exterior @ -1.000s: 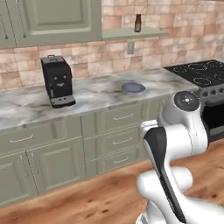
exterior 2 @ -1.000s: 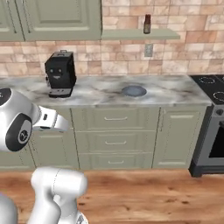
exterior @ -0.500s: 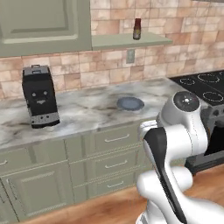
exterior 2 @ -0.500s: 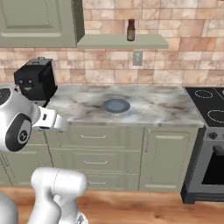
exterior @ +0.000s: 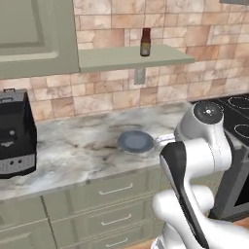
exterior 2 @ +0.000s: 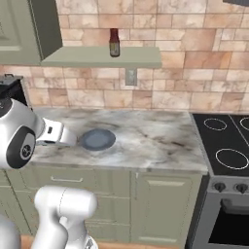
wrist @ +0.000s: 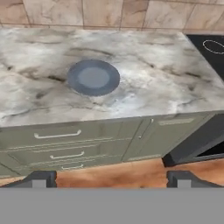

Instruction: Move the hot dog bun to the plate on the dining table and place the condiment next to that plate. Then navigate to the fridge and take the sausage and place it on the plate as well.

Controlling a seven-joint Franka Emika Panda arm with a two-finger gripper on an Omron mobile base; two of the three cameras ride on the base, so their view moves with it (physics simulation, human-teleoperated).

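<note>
The condiment [exterior: 145,42] [exterior 2: 114,42], a small dark red-brown bottle with a red cap, stands upright on a grey-green wall shelf [exterior: 112,58] [exterior 2: 87,58] above the counter. My gripper [wrist: 112,179] is open, its two dark fingertips wide apart with nothing between them. It hangs in front of the counter, well below and short of the bottle. The hot dog bun, the plate, the dining table, the fridge and the sausage are out of view.
A darker blue-grey round plate [exterior: 136,142] [exterior 2: 97,139] [wrist: 93,77] lies on the marble counter [wrist: 162,83]. A black coffee machine [exterior: 14,133] stands at the left and a black cooktop [exterior 2: 226,146] [exterior: 238,116] at the right. Drawers [wrist: 65,144] front the counter.
The base has driven nearer to the counter and rightward, so the whole scene has shifted. The coffee machine slid to the left edge, and the shelf and bottle now loom larger. The gripper stays open.
</note>
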